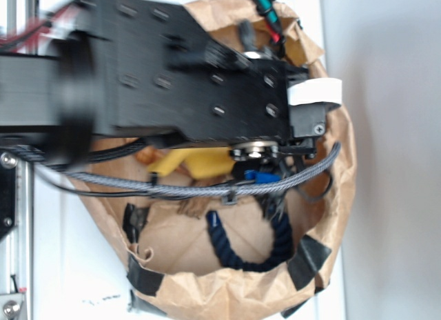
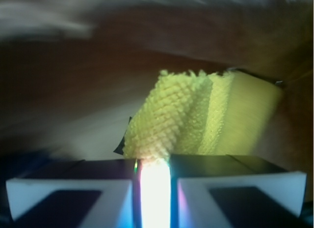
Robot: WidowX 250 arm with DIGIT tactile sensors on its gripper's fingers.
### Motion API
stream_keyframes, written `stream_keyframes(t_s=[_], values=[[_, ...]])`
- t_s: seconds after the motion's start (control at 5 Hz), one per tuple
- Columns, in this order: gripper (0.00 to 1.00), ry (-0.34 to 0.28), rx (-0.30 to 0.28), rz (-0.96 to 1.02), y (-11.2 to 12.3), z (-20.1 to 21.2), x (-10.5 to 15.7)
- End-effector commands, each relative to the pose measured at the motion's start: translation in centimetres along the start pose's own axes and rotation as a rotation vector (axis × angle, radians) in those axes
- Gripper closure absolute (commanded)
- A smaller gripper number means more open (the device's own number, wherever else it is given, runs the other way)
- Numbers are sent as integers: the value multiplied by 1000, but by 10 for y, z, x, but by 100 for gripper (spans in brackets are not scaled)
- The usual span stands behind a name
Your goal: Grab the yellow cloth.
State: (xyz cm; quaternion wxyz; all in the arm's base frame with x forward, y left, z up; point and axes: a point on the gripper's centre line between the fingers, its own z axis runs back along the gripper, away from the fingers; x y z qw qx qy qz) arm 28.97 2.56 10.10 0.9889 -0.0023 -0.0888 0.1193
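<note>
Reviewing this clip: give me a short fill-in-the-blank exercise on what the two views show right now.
1. The cloth pinched in the claw is ____ in colour.
2. In the exterior view, the arm reaches into a brown ____ bag.
3. The rope lying in the bag is dark ____.

Missing words: yellow; paper; blue

We count one brown paper bag point(image 1: 331, 216), and inside that bag one yellow cloth point(image 1: 196, 161), one dark blue rope point(image 1: 251, 247), one small blue piece point(image 1: 260, 175) beside the cloth.
</note>
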Motion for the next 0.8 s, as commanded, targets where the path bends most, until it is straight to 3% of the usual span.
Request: stream_keyframes(t_s=[0.0, 0.2, 0.6], values=[[100, -71, -87, -120, -23, 64, -25], [100, -55, -83, -139, -31, 79, -37], [100, -32, -40, -74, -38, 83, -28]])
